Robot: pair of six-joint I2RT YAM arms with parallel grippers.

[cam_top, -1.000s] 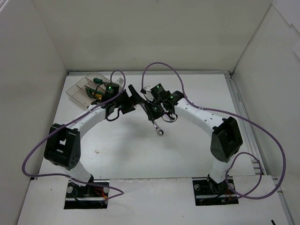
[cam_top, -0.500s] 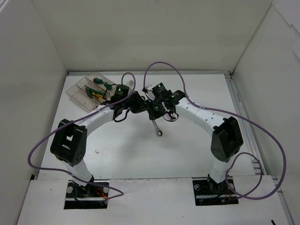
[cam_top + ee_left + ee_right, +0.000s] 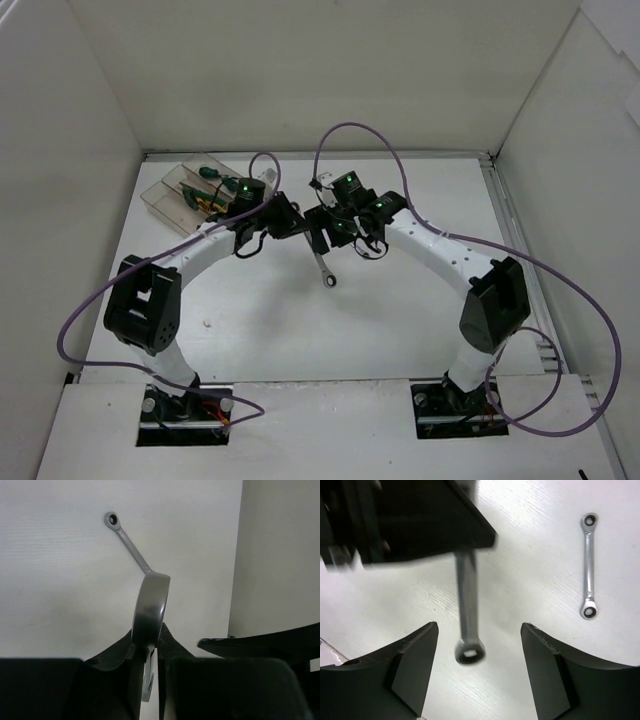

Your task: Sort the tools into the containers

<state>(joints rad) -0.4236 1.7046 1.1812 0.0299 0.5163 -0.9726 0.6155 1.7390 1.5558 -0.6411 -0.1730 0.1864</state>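
- as seen from above, both arms reach over the table [image 3: 420, 300], and their grippers sit close together just toward 12 o'clock of its centre.
- left gripper [image 3: 148, 640]: jaws pressed together on a silver wrench [image 3: 467, 600], pinching it near one end. the shaft sticks out free of the grip, ring end outermost.
- right gripper [image 3: 479, 627]: jaws spread wide. the held wrench's ring end sits between the fingers [image 3: 415, 665] and touches neither.
- from above, the held wrench juts toward 6 o'clock from the two grippers.
- second wrench [image 3: 589, 565]: lies flat on the table, well apart from the held one. it shows at 2 o'clock in the right wrist view and 11 o'clock in the left wrist view, and cannot be picked out from above.
- bins [image 3: 160, 195]: clear, joined in a row at 10 o'clock on the table, just beside the left arm's wrist. a green-handled screwdriver [image 3: 207, 174] and something yellow-handled lie inside. which compartment each occupies cannot be told.
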